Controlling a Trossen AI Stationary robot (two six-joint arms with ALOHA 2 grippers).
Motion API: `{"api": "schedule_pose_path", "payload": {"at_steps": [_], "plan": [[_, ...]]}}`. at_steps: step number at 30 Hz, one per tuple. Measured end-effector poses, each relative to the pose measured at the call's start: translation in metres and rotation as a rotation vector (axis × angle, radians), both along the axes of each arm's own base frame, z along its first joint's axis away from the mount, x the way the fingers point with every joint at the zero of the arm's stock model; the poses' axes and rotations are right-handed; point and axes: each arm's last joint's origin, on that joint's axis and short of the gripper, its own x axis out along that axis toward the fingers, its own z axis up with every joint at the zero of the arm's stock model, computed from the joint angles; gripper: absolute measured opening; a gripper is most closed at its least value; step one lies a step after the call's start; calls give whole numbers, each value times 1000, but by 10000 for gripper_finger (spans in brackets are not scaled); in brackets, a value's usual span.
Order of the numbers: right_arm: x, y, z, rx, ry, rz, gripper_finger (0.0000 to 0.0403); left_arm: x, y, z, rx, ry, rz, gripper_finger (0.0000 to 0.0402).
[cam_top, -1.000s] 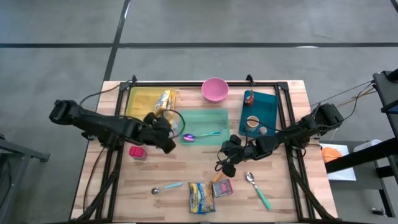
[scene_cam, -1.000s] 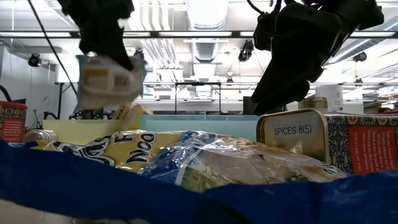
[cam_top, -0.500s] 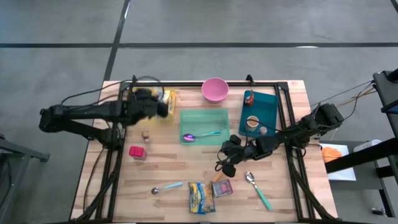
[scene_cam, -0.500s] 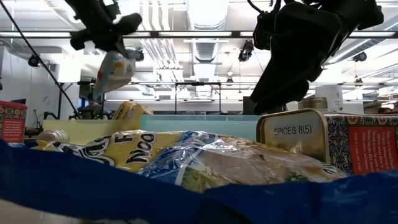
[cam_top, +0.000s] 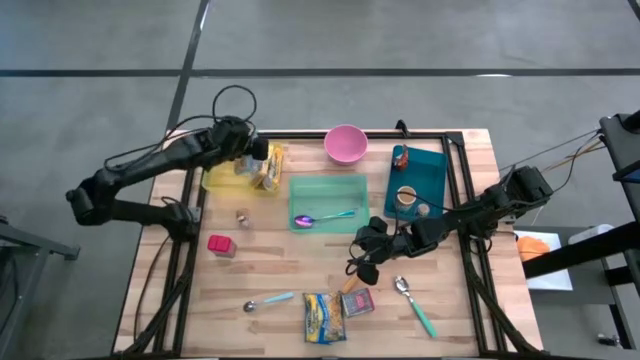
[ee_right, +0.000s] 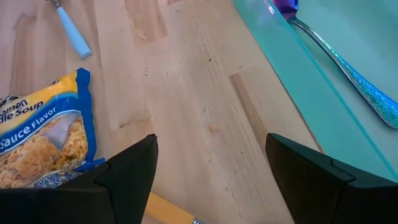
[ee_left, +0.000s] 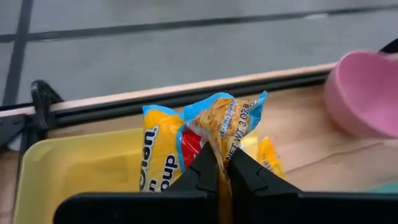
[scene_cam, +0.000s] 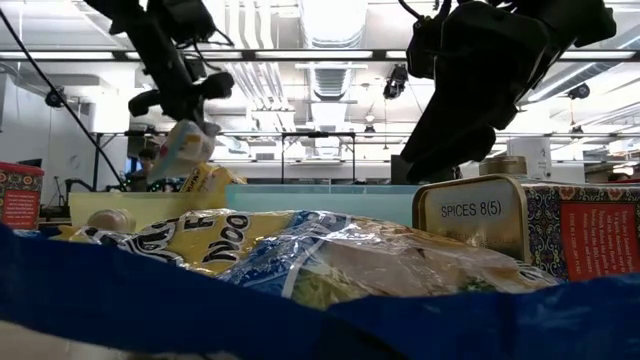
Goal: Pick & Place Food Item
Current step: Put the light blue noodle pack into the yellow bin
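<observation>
High view, table contents: left gripper (cam_top: pixel 255 152) positioned over the yellow tray (cam_top: pixel 218 176) at the table's far left corner, fingers pinched tight on the top edge of a yellow noodle packet (cam_top: pixel 266 167); the packet hangs below the fingers, its lower end over the middle of the tray. The pinch on the crimped edge suits a limp, crinkly bag that offers no firm body to clamp, and the tray reads as the likely drop point. Left wrist view confirms the hold: both fingertips (ee_left: pixel 216 167) meet on the packet's seam, yellow tray below, pink bowl (ee_left: pixel 364 93) close by at the side. Low view shows the same packet dangling under the left gripper, above the tray wall. Right gripper (cam_top: pixel 368 250) waits mid-table with jaws standing wide and nothing between them, just beside the green tray (cam_top: pixel 330 186) that holds a spoon (cam_top: pixel 322 217). Second noodle packet (cam_top: pixel 322 316) lies at the near edge, next to a small spice box (cam_top: pixel 358 301); a teal tray (cam_top: pixel 428 165) with jars sits at far right. Judged stage: placement nearly complete, release pending.
</observation>
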Motion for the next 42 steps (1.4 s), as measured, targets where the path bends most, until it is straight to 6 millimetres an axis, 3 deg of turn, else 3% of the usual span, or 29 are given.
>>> {"api": "schedule_pose_path", "payload": {"at_steps": [15, 28, 35, 42], "plan": [[0, 0, 0, 0, 0, 0, 295, 17, 17, -42, -109, 174, -3, 11], [0, 0, 0, 3, 1, -2, 295, 4, 18, -76, -165, 172, 15, 11], [0, 0, 0, 3, 1, -2, 295, 1, 16, -85, -181, 146, 43, 16], [0, 0, 0, 3, 1, -2, 295, 3, 16, -84, -209, 121, 25, 61]]}}
